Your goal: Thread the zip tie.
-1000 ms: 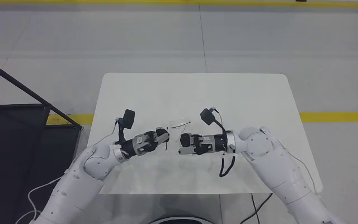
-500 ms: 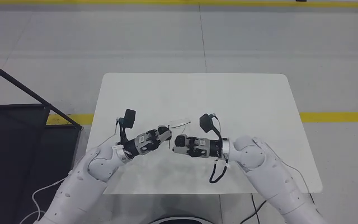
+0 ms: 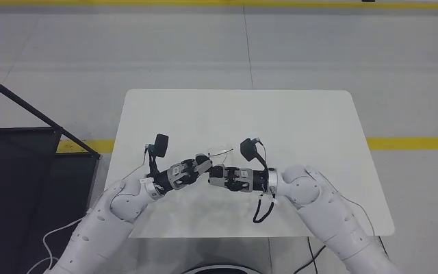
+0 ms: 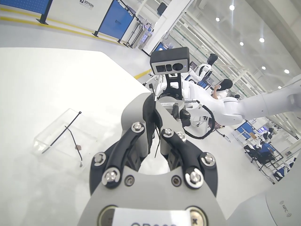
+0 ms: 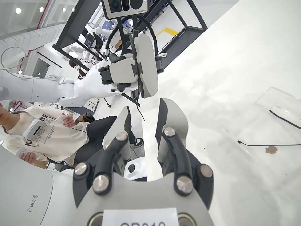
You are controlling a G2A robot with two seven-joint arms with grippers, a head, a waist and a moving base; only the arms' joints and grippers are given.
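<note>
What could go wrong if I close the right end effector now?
1. Only a thin tail of the zip tie sticks out of the shut left end effector toward the open right end effector; closing may miss or bend it.
2. The two nearly touch in the top view, so a small advance could knock the tie loose.

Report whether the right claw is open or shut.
Open. The right claw shows a clear gap between its fingers, with nothing pinched.
</note>
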